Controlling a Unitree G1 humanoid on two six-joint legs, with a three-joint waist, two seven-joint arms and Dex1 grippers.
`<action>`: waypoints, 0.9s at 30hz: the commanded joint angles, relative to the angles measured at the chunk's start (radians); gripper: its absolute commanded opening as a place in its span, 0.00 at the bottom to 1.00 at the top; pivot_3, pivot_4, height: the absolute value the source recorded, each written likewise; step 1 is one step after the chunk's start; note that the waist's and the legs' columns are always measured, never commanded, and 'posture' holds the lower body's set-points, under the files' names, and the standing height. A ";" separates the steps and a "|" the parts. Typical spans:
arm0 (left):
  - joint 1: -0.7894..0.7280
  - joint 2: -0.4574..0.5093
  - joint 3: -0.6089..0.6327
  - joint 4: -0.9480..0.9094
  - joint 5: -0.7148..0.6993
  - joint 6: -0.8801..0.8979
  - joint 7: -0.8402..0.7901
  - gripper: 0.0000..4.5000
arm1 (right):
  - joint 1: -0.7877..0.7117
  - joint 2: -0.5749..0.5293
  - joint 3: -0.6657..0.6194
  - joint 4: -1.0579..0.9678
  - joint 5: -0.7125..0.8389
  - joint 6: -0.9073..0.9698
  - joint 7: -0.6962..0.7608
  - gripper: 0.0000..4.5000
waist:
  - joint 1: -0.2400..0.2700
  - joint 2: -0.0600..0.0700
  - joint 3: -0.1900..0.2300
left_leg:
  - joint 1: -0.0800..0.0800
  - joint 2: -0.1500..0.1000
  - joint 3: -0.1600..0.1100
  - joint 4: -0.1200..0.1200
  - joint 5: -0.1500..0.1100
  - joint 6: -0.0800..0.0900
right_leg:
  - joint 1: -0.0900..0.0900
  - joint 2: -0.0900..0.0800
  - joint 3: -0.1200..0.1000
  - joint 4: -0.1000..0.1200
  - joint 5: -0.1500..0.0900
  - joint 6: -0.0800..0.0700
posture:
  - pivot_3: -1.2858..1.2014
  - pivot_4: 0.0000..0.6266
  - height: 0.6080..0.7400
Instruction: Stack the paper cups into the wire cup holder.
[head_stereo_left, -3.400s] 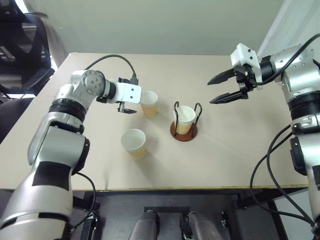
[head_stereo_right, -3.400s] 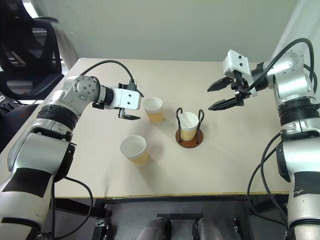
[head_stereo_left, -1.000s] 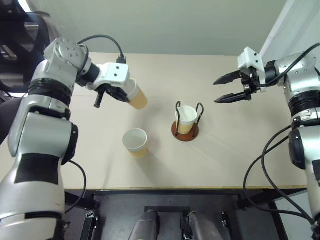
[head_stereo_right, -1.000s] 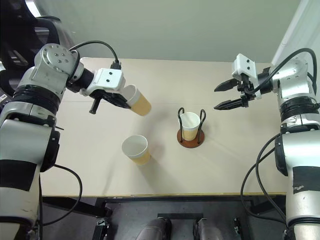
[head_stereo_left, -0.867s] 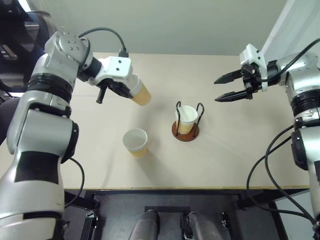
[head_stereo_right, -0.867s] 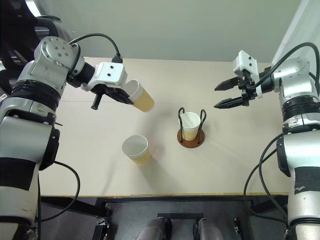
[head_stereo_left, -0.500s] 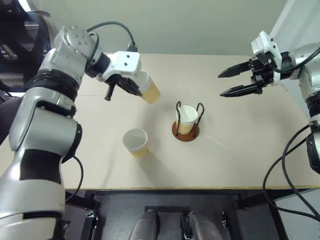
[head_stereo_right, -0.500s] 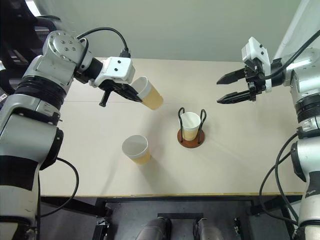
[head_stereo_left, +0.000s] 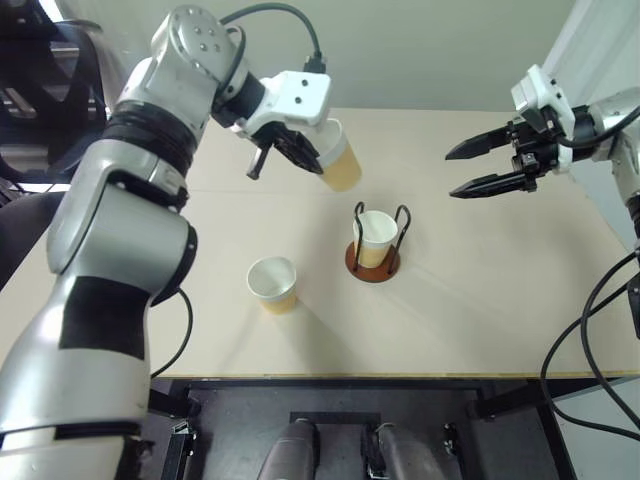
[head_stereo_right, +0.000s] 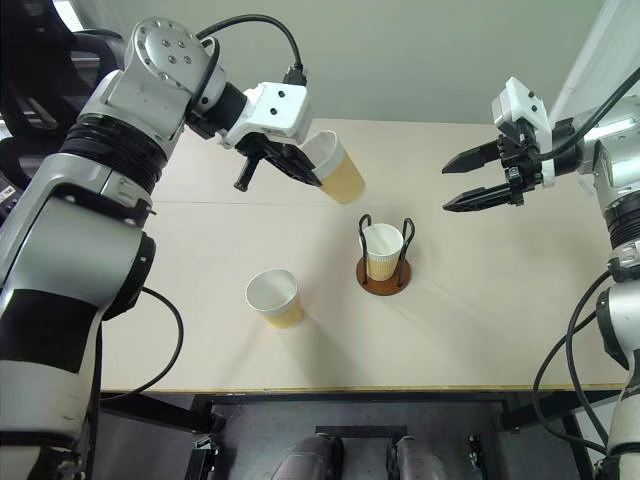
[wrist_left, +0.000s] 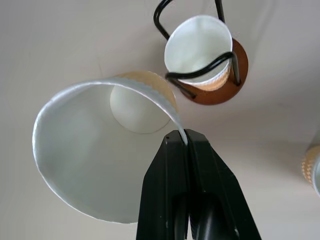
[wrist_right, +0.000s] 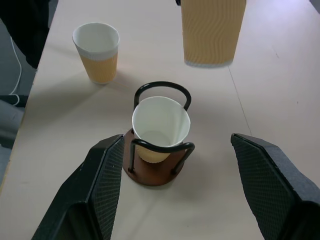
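Your left gripper (wrist_left: 186, 142) is clamped on the rim of one paper cup (head_stereo_left: 338, 162), holding it tilted in the air above the table (head_stereo_left: 480, 290), up and left of the wire cup holder (head_stereo_left: 373, 262). A second cup (head_stereo_left: 375, 235) already sits upright inside the holder's loops. Third cup (head_stereo_left: 273, 283) stands upright on the table, left of the holder, well apart. Your right gripper (head_stereo_left: 483, 166) hangs with jaws spread wide, empty, off to the holder's right.
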 joint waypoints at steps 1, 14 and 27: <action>-0.048 -0.011 0.019 0.002 -0.012 0.005 -0.033 0.01 | -0.024 -0.024 0.001 -0.014 0.027 -0.005 0.004 0.76 | 0.000 0.000 0.000 | -0.001 0.001 -0.001 0.002 -0.001 0.001 | 0.000 -0.001 0.000 0.000 0.001 0.001 | 0.52 0.24 1.00; -0.035 -0.061 0.021 0.002 -0.031 0.015 -0.033 0.01 | -0.030 -0.061 -0.015 0.016 0.044 0.058 0.004 0.76 | 0.005 0.000 0.000 | -0.002 -0.001 0.002 0.009 -0.003 0.006 | 0.001 -0.002 0.002 -0.001 0.002 0.006 | 0.52 0.24 1.00; -0.017 -0.088 -0.004 -0.012 -0.059 0.029 -0.033 0.01 | 0.001 -0.046 -0.105 0.164 -0.009 0.063 0.004 0.76 | 0.010 0.000 0.000 | -0.002 -0.001 0.003 0.009 -0.004 0.006 | 0.001 -0.002 0.002 0.000 0.003 0.007 | 0.52 0.24 1.00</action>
